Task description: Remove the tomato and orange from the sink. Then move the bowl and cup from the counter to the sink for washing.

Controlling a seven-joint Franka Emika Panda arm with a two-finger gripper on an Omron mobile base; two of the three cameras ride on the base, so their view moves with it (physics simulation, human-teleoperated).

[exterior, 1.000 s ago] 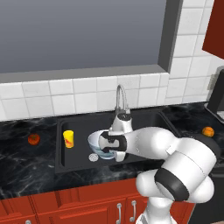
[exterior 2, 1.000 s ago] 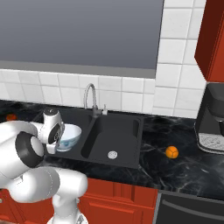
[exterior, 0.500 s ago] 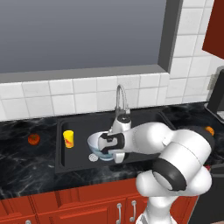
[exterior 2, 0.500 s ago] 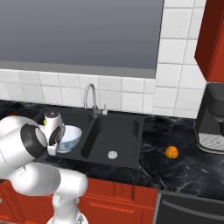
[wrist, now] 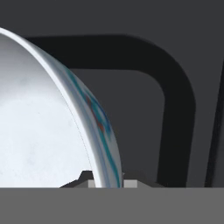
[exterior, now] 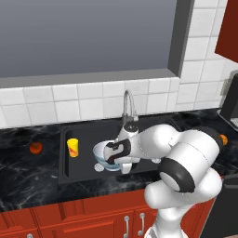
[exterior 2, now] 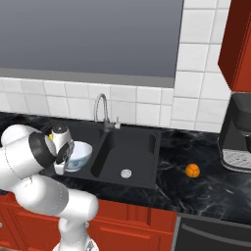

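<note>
Pale bluish-white, the bowl (exterior: 104,156) hangs by its rim in the gripper (exterior: 122,163), whose jaws are nearly closed on the rim's near-right part, one inside and one outside the wall, as the hand view shows (wrist: 52,127). It sits low in the left basin of the sink (exterior: 83,130), over or just beside that basin's drain; whether it touches the floor I cannot tell. So the release turns on what lies straight below the bowl, the basin floor. One cup (exterior: 72,147) stands in the same basin, at its left wall, just apart from the bowl. One tomato (exterior: 36,148) rests on the counter (exterior: 28,172) left of the sink, one orange (exterior 2: 192,170) on the counter to its right.
</note>
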